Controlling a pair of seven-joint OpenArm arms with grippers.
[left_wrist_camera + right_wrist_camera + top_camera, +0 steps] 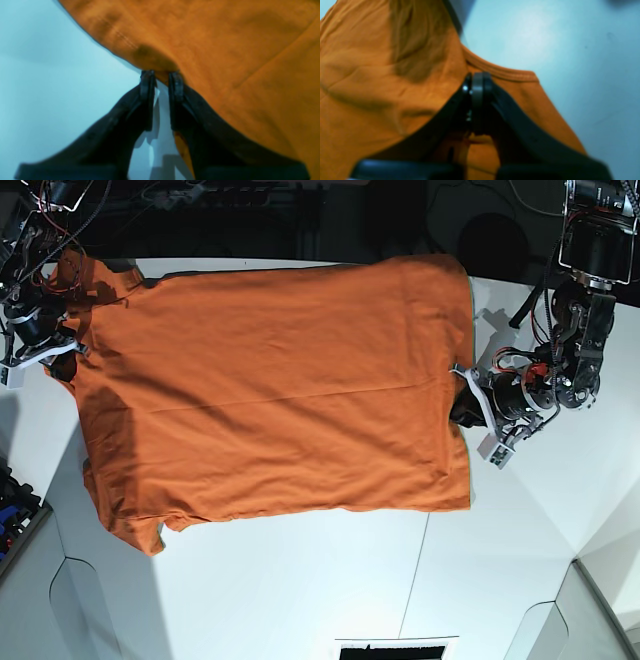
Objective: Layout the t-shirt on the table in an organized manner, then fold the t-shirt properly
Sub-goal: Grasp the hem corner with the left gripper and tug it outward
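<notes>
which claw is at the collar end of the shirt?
The right claw: the ribbed neckline runs right past its shut tips. The left claw sits at the t-shirt's straight hem edge, opposite end.

The t-shirt lies spread on the table — an arm at each end.
</notes>
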